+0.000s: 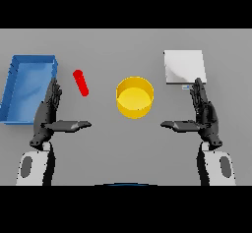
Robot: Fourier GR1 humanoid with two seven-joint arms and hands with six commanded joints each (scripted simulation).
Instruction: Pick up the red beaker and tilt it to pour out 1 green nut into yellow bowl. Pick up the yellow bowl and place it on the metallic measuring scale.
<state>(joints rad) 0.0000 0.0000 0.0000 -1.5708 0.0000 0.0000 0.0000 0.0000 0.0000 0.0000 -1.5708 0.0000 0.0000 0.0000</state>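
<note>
Red beaker (80, 82) upright, beside yellow bowl (134, 97); both hands apart.

The red beaker (80, 82) stands upright on the tabletop (123, 143), just ahead of the left hand (48, 113) and slightly to its inner side. The round yellow bowl (134, 97) stands upright between both hands, forward of their thumbs. The square metallic scale (183, 67) lies flat just beyond the right hand (203, 114) fingertips.

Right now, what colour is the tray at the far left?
Blue, seen in the head view: the tray beside the left hand.
</note>
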